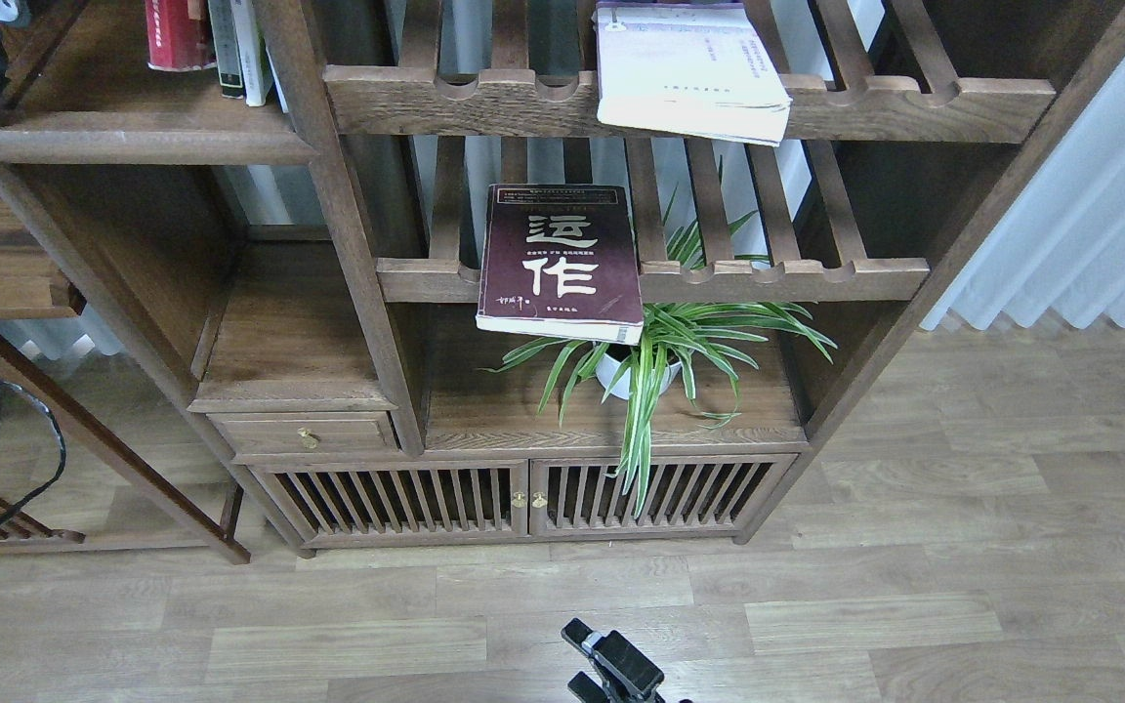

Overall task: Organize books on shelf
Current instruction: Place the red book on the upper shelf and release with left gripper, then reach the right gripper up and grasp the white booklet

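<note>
Maroon book (pixel 561 264) lies flat on a slatted rack (pixel 777 278), overhanging, awaiting shelving; my gripper (pixel 616 664) below, jaw state unclear.

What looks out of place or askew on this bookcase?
Two books lie flat on slatted racks, overhanging the front edge: the maroon book on the lower rack, above the potted plant, and the cream-white book on the upper rack. The other books stand upright on the solid shelf.
</note>
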